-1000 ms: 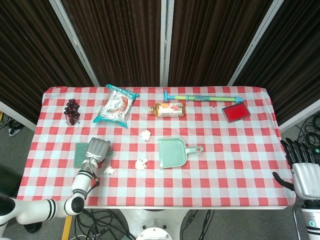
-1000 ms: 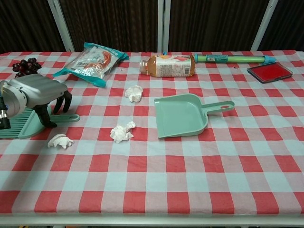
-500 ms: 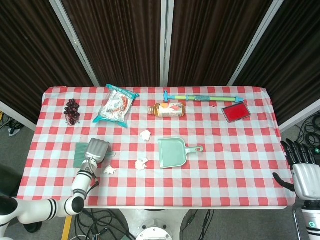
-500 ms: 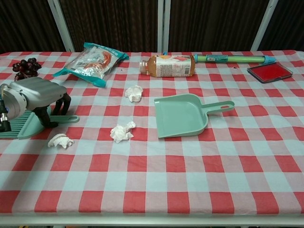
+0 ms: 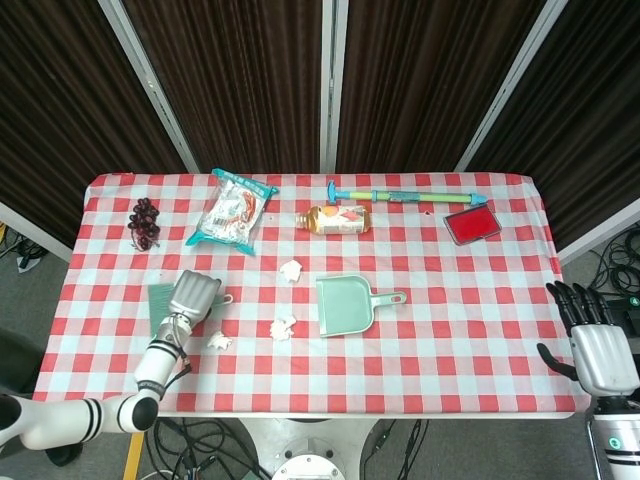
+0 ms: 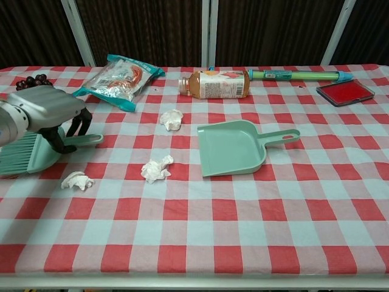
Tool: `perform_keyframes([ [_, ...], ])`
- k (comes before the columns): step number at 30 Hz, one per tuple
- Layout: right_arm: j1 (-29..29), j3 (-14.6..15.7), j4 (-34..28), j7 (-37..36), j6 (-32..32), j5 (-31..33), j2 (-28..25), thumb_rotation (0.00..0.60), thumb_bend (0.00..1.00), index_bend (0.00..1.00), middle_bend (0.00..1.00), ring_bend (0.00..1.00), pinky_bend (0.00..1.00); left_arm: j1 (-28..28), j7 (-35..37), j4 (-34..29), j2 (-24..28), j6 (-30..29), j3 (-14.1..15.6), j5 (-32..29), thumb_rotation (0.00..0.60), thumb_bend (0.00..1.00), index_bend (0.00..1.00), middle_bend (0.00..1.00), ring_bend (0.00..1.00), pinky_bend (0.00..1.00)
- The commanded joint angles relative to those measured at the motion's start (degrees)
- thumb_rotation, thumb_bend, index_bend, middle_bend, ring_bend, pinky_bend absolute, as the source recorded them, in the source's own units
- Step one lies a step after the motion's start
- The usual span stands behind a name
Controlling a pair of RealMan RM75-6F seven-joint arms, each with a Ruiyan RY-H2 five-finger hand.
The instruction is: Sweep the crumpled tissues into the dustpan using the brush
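Head view: your left hand (image 5: 194, 295) sits over the brush (image 5: 160, 305) near the table's left edge, fingers curled down around the handle; only the green bristle end shows past the hand on its left. The dustpan (image 5: 345, 304) lies flat near the table's middle, mouth toward the left and handle pointing right. Three tissues lie between hand and dustpan: one (image 5: 290, 269) up-left of the pan, one (image 5: 283, 327) just left of its lower corner, one (image 5: 219, 341) just below your left hand. Your right hand (image 5: 590, 340) hangs off the table's right edge, fingers straight and apart, holding nothing. Along the far side lie grapes (image 5: 144, 222), a snack bag (image 5: 234, 210), a bottle (image 5: 334, 219) on its side, a long toy (image 5: 406, 196) and a red box (image 5: 472, 224).

Chest view: your left hand (image 6: 51, 115) grips the brush (image 6: 31, 153), fingers wrapped over the handle, which pokes out to the right; the bristle end lies low at the cloth. The nearest tissue (image 6: 77, 180) lies just in front of the brush, another (image 6: 157, 169) between it and the dustpan (image 6: 234, 147), the third (image 6: 172, 118) further back. Your right hand is out of this view.
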State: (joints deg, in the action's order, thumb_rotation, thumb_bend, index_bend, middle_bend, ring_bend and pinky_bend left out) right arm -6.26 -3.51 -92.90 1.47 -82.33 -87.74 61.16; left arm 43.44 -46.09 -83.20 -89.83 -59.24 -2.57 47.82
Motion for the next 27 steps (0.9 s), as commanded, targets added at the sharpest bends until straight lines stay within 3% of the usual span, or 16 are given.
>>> perform_keyframes([
  [1,-2.2,-0.1,-0.8,1.9,2.4,-1.0,0.3,0.6,0.22,0.03,0.13,0.0,0.0,-1.7,7.5,-3.2,5.1,-2.1,-0.1,8.0,0.6,0.42,0.53,0.57,0.86,0.97],
  [7,-8.1,-1.4,-2.1,6.4,8.8,-2.4,2.2,0.6,0.24,0.12,0.23,0.0,0.0,-4.6,22.7,-7.2,12.4,-3.9,-0.3,18.9,0.6,0.45,0.53,0.58,0.86,0.97],
  [12,-14.3,-3.9,-1.8,12.8,16.1,0.2,6.2,0.6,0.25,0.2,0.28,0.02,0.0,-6.7,35.8,-8.7,16.5,-5.4,0.3,27.5,0.6,0.46,0.53,0.58,0.86,0.97],
  [15,-17.2,-5.1,-1.1,16.3,19.6,3.0,9.5,0.6,0.24,0.24,0.3,0.03,0.0,-7.4,38.2,-8.5,17.1,-6.6,0.7,30.5,0.6,0.46,0.53,0.58,0.86,0.97],
  [22,-22.9,-6.7,5.7,25.5,25.1,10.5,19.6,0.6,0.08,0.33,0.33,0.06,0.0,-8.5,41.0,-8.8,17.6,-7.2,1.3,34.1,0.6,0.46,0.53,0.58,0.85,0.97],
  [27,-25.3,-7.1,10.4,27.7,26.4,13.6,25.3,0.6,0.06,0.39,0.35,0.08,0.0,-9.0,41.2,-8.7,17.6,-6.6,1.3,34.4,0.6,0.45,0.53,0.58,0.85,0.97],
])
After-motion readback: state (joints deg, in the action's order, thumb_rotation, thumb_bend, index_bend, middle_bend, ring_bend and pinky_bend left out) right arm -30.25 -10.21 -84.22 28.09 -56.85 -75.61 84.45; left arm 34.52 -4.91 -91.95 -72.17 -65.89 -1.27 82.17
